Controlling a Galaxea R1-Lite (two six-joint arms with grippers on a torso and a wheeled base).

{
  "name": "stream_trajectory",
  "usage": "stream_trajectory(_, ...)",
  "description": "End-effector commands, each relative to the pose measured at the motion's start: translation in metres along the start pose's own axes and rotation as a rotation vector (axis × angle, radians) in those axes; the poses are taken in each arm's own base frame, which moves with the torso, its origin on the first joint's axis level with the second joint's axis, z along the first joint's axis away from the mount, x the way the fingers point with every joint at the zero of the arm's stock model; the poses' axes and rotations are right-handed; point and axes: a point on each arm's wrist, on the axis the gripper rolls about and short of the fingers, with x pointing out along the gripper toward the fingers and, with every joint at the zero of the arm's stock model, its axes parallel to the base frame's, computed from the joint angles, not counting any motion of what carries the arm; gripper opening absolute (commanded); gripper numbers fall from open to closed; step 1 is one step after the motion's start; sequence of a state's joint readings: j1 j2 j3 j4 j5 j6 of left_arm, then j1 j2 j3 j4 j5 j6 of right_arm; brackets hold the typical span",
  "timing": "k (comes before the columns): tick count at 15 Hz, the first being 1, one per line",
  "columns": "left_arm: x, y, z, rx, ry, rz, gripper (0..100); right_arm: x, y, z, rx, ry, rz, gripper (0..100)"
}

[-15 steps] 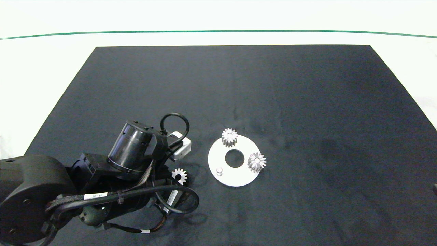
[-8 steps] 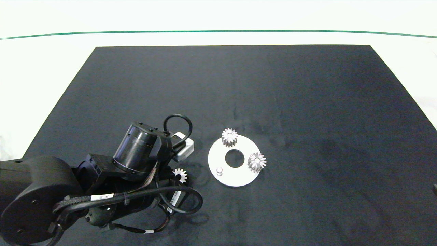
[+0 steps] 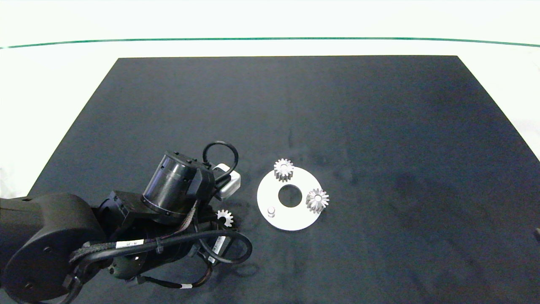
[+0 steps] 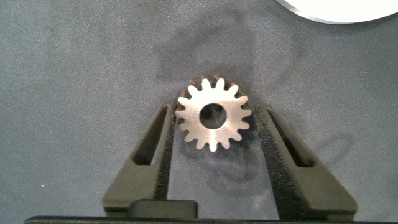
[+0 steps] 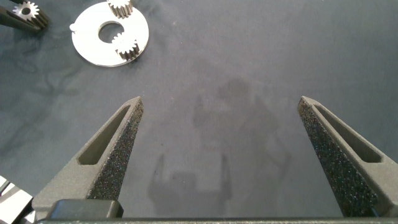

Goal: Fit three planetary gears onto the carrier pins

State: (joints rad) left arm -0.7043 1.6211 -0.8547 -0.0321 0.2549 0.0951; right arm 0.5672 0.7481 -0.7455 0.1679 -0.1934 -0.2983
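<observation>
The left tool (image 4: 214, 134) is low over the near left part of the dark mat (image 3: 379, 126), with the left arm (image 3: 50, 245) reaching in from the left edge. Its two fingers (image 4: 149, 155) stand on both sides of the third gear (image 4: 214, 116), which lies flat on the mat; they are close to its teeth, but I cannot tell if they pinch it already. The right tool (image 5: 227, 143) hangs above an empty part of the mat, with its fingers spread wide.

A little farther, just beside the third gear, lies the white disc (image 3: 287, 219) with a large centre hole. One gear (image 3: 284, 169) sits on the pin at its far edge and another gear (image 3: 317, 199) on the pin at its right edge. The near-left pin (image 3: 271, 210) is bare.

The mat is dark grey, matte and a little wrinkled near the disc. It covers most of the white table (image 3: 50, 84). Beyond the mat, a thin green line (image 3: 270, 39) runs across the white surface.
</observation>
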Motion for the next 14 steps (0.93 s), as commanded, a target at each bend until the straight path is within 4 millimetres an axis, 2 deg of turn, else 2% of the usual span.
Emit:
stream_trajectory(1, 0.0, -0.002, 0.0, -0.002, 0.001, -0.005, 42, 0.001, 0.0, 0.0, -0.003, 0.003, 0.0, 100)
stream_trajectory(7, 0.001, -0.002, 0.001, -0.005, -0.003, -0.004, 30, 0.001, 0.0, 0.0, -0.001, 0.003, 0.0, 100)
stream_trajectory(11, -0.017, 0.003, 0.026, -0.025, -0.116, 0.003, 25, 0.001, 0.0, 0.0, -0.001, 0.003, 0.0, 100)
stream_trajectory(14, -0.034, 0.007, 0.025, -0.004, -0.093, 0.002, 25, 0.001, 0.0, 0.0, -0.001, 0.003, 0.0, 100)
